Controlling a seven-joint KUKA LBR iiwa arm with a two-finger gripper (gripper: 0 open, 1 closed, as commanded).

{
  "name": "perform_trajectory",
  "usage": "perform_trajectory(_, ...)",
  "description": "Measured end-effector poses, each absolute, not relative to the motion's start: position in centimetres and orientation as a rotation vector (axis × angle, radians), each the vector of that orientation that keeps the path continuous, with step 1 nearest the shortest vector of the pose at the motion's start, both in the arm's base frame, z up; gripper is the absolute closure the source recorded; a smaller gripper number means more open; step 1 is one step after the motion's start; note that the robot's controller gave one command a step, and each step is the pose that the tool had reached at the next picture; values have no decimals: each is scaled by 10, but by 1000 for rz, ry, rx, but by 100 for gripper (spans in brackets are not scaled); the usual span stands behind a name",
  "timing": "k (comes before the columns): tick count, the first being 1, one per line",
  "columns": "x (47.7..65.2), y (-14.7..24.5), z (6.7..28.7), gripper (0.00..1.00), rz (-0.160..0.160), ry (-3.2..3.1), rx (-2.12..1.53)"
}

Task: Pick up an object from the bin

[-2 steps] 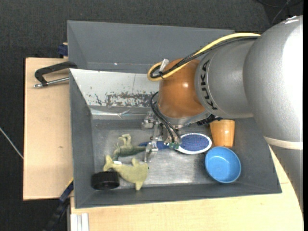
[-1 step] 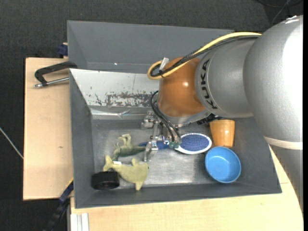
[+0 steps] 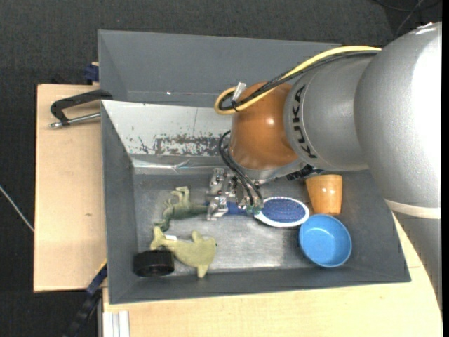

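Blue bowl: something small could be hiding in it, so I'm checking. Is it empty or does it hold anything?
Empty. The blue bowl sits upright with its open mouth toward the camera, and only its plain blue inside shows.

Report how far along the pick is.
Done: the gripper is low in the bin, near its middle. In hand: it sits at the handle end of the blue and white brush, with a green toy on its other side; whether it grips anything cannot be told. Left: both things lie on the floor, so the lift out is not yet done.
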State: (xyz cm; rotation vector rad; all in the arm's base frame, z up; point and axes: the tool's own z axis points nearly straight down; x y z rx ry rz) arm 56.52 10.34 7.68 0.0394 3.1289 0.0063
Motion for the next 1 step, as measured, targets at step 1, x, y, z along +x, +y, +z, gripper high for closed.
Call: perform_trajectory(1, 568, 104, 157, 100, 6, 3129, 40)
